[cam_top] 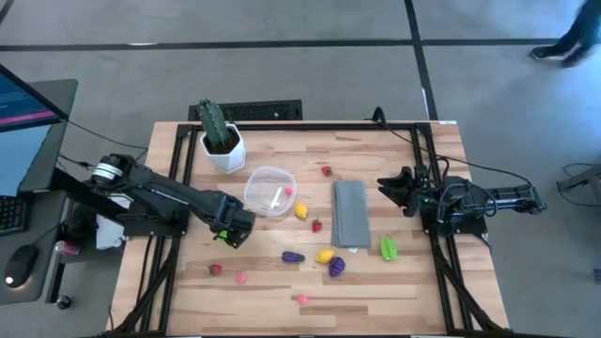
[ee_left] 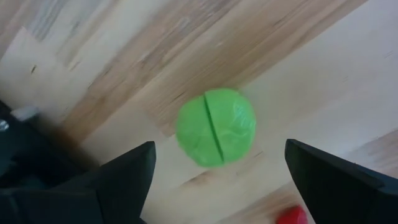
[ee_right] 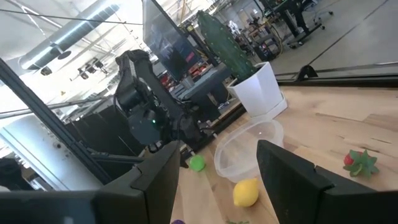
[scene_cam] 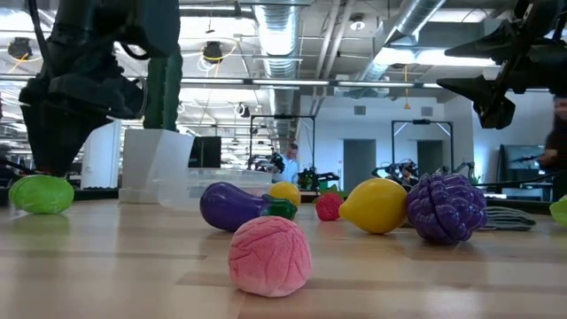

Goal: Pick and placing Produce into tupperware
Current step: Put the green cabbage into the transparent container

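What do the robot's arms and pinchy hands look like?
Both arms are dark, nearly black, built from chunky jointed sections. The left arm has a round silvery piece near its base, and black cables trail from the right arm. The left gripper and right gripper each end in two flat, dark, wedge-shaped fingers.

— Standing at the back of the wooden counter (cam_top: 394, 291)?
— A green cactus (cam_top: 212, 120), upright in a white pot (cam_top: 225, 152), near the back left corner.
— Lying flat toward the right?
— A grey rectangular cloth (cam_top: 350, 214), long side running front to back.
— Off the counter, to the left?
— A monitor (cam_top: 21, 113) with a lit screen, a keyboard (cam_top: 11, 212) edge, and a mouse (cam_top: 19, 268) below.
— In the room behind?
— Possibly a person (scene_cam: 291, 163) far off among black frames; too small to be sure.
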`<control>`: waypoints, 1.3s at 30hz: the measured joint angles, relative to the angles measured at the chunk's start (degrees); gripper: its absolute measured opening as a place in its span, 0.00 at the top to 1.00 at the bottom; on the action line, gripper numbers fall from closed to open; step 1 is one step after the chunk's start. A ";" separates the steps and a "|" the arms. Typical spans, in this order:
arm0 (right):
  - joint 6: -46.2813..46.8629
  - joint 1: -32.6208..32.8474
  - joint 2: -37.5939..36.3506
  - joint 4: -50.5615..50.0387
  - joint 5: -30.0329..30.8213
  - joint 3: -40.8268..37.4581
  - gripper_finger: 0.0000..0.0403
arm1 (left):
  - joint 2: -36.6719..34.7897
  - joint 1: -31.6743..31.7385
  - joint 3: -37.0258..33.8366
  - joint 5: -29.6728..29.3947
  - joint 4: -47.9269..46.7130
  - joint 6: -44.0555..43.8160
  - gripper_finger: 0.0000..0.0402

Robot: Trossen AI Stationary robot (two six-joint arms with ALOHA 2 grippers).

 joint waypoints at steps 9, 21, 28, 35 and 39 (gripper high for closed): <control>0.09 0.00 0.00 0.00 -0.02 0.00 0.41 | 0.02 -0.92 -6.20 2.40 7.45 -1.88 0.13; 0.11 -0.07 0.00 0.02 0.00 0.00 0.41 | -0.05 -1.16 -6.85 -0.67 10.40 -0.55 0.13; 0.13 -0.07 0.00 0.02 0.00 0.00 0.41 | -0.05 -1.14 -6.85 -0.78 10.35 0.56 0.13; 0.15 -0.07 0.00 0.04 0.00 0.00 0.41 | -0.05 -1.14 -6.85 -0.78 10.35 0.63 0.15; 0.83 -0.07 0.00 0.04 0.00 0.00 0.41 | -0.05 -1.14 -6.85 -0.76 10.35 0.65 0.23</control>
